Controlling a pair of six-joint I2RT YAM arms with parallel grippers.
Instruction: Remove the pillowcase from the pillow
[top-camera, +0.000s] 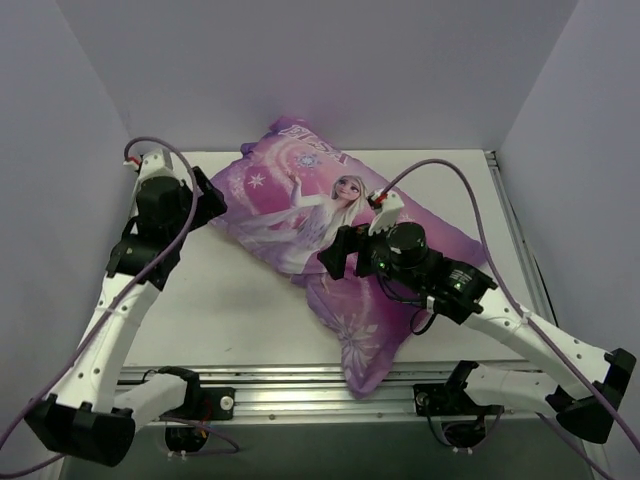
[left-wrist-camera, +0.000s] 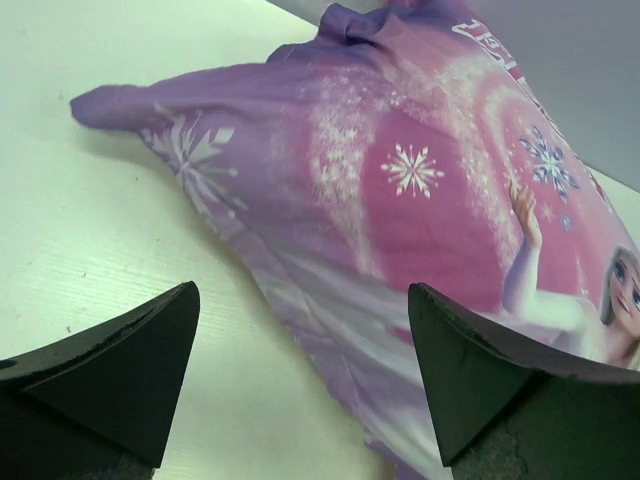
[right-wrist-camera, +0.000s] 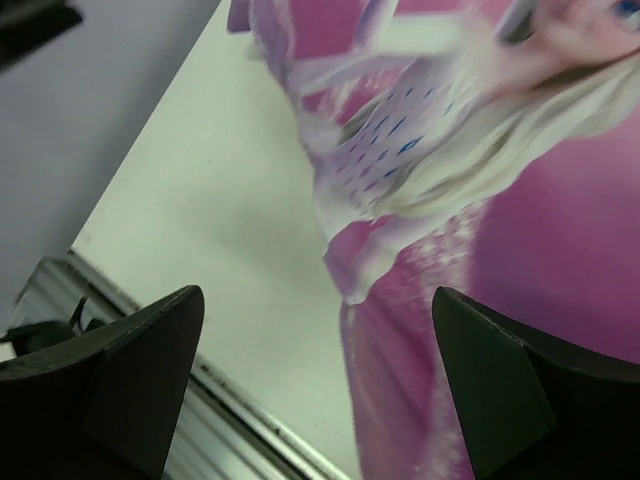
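- Because the left gripper (top-camera: 213, 205) hovers with its fingers spread wide and nothing between them, just beside the left corner of the pillowcase (top-camera: 290, 190), that corner is the nearest hold. In the left wrist view it tapers to a flat, limp tip lying on the table (top-camera: 240, 310), probably loose cloth with no filling in it.
- The pillowcase lies slantwise across the middle of the table, from near the back wall (top-camera: 320, 70) toward the front rail (top-camera: 290, 378), print face up. The pillow is wholly hidden inside it (no white shows anywhere), so which end is open cannot be told.
- It will likely handle as thin, soft, light cloth over a plump, yielding bulk. A shallow pinch should gather fabric alone, though the filling may drag along unless the other arm pins it.
- The right gripper (top-camera: 335, 258), likewise spread apart and empty, hangs over the wrinkled middle of the cover, just beside the princess figure (top-camera: 335, 205). The creases there offer a fold to nip.
- The near end of the cover droops over the metal rail at the table's front edge, where cloth could snag.
- Bare table lies open at the left front of the pillowcase. On the right, the cover's corner sits near the table's side edge and the right wall (top-camera: 590, 130), so pulling that way looks cramped.
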